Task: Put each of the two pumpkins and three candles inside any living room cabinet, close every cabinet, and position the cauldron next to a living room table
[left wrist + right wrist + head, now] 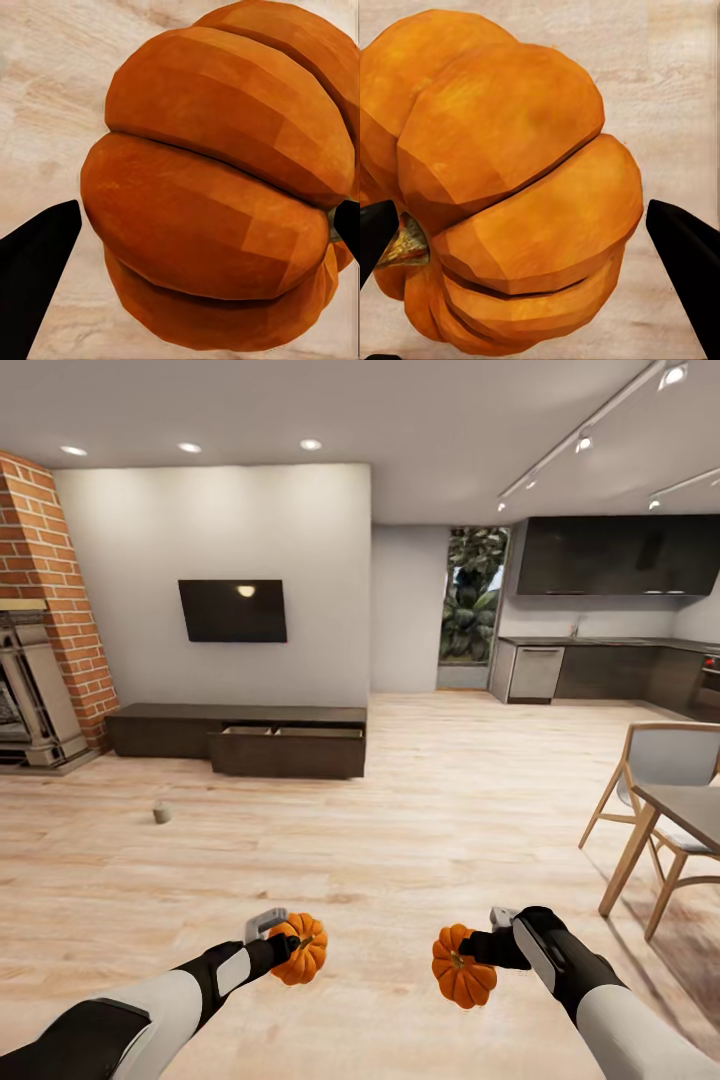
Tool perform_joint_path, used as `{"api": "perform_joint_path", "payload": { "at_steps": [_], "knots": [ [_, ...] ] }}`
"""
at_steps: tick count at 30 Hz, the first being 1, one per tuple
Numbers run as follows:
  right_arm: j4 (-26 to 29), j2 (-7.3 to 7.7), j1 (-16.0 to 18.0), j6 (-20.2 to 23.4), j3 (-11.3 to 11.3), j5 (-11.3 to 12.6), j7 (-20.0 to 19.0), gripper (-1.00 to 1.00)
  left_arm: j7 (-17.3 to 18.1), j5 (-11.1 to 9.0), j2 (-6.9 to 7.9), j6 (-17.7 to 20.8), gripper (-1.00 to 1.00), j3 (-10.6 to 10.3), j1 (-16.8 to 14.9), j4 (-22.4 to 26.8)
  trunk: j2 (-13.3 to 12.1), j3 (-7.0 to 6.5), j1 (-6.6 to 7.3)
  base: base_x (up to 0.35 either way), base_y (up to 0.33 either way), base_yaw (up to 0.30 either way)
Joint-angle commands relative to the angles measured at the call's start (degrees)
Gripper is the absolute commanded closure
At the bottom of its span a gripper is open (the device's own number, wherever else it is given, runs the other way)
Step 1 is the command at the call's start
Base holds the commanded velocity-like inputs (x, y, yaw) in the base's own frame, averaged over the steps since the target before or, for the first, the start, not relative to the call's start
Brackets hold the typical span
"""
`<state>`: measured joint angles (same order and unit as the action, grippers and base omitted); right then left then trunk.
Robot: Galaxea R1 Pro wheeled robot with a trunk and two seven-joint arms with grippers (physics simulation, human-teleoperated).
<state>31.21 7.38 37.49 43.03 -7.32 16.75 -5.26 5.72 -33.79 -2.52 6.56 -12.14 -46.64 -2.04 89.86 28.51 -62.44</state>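
Each of my grippers holds a bright orange ribbed pumpkin low over the wooden floor. My left gripper (296, 945) is shut on one pumpkin (303, 949) (217, 187), its black fingers (34, 262) at either side. My right gripper (470, 950) is shut on the other pumpkin (462, 967) (502, 180). Ahead by the white wall stands the long low dark brown cabinet (180, 730), with its right drawer section (288, 745) pulled open. A small grey candle (162, 813) stands on the floor in front of it.
A brick fireplace (35, 660) is at the far left and a TV (232, 610) hangs above the cabinet. A dining table (690, 810) with wooden chairs (655, 780) sits at the right. The dark kitchen (610, 650) lies behind it.
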Motion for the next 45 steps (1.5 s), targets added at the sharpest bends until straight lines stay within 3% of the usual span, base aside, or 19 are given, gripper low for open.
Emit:
{"api": "perform_joint_path", "payload": {
  "at_steps": [1, 19, 45],
  "knots": [
    [0.08, 0.09, 0.04, 0.18, -0.32, 0.30, -0.10, 1.00, 0.26, -0.66, -0.03, 0.03, 1.00, -0.25, -0.12, -0.16, 0.04, 0.06, -0.03, 0.291, -0.223, 0.000],
    [0.08, 0.09, 0.04, 0.20, -0.32, 0.30, -0.02, 1.00, 0.26, -0.66, -0.03, 0.03, 1.00, -0.25, -0.12, -0.16, 0.04, 0.06, -0.03, 0.294, -0.206, 0.000],
    [0.08, 0.09, 0.04, 0.14, -0.32, 0.30, -0.03, 1.00, 0.26, -0.66, -0.05, 0.03, 1.00, -0.25, -0.12, -0.17, 0.04, 0.06, -0.03, 0.322, -0.102, 0.000]
  ]
}}
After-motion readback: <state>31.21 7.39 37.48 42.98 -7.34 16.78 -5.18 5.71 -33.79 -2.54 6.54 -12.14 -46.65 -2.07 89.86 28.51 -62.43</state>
